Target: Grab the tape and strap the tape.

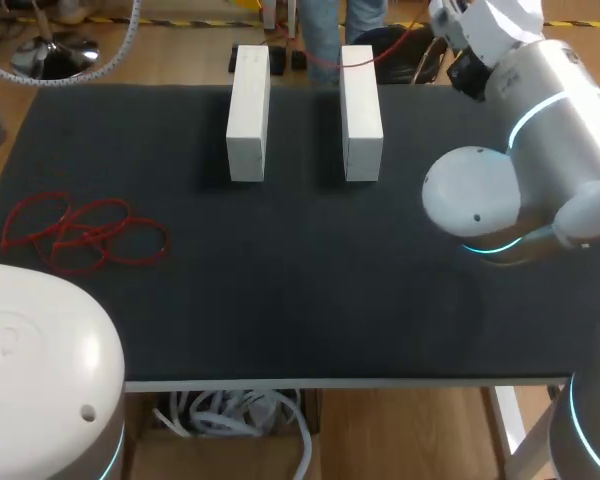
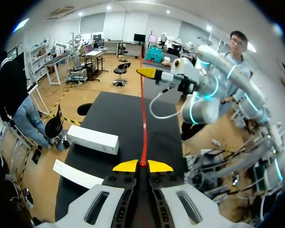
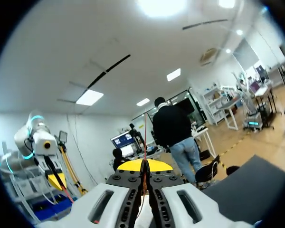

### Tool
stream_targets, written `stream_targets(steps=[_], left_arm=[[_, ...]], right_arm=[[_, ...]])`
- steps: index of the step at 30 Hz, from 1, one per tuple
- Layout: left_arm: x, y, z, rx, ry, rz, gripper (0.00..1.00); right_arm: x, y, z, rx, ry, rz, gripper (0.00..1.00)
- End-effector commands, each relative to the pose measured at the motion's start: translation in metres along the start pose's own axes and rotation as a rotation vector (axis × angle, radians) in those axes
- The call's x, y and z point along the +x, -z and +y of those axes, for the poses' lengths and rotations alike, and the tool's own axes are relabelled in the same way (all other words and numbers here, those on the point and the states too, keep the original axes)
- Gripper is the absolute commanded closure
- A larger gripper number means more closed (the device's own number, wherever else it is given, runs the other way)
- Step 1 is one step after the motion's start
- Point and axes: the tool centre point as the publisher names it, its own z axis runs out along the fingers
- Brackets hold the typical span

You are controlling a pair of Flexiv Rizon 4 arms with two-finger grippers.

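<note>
**A:** Left gripper (image 2: 142, 165)?

**B:** Tips pressed together, clamped on the red tape (image 2: 143, 123). The strand leaves them in a straight line toward 12 o'clock, above the table.

**A:** Right gripper (image 3: 145, 164)?

**B:** Tips together as well, pinching a thin red strand that rises from between them toward 12 o'clock. Seen from the left wrist, this gripper sits ahead at 12 o'clock, raised off the table, with the strand reaching its tip.

**A:** Surface?

**B:** Black table (image 1: 300, 300). A loose tangle of the tape lies flat near its 9 o'clock edge. Two white blocks (image 1: 248, 110) (image 1: 361, 110) lie side by side at 12 o'clock, apart and parallel.
</note>
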Motion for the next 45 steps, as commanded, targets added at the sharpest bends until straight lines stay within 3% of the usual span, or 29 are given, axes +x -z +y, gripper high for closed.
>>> stream_targets(steps=[1,12,24,45], left_arm=[[0.000,0.001,-0.001,-0.005,0.001,0.002,1.00],[0.000,0.001,-0.001,-0.005,0.001,0.002,1.00],[0.000,0.001,-0.001,-0.005,0.001,0.002,1.00],[0.000,0.001,-0.001,-0.005,0.001,0.002,1.00]], right_arm=[[0.008,-0.003,0.002,-0.021,0.198,-0.074,1.00],[0.020,-0.007,-0.013,-0.152,0.148,-0.228,1.00],[0.026,-0.001,-0.008,-0.106,0.127,-0.244,1.00],[0.025,0.000,-0.008,-0.107,0.123,-0.247,1.00]])
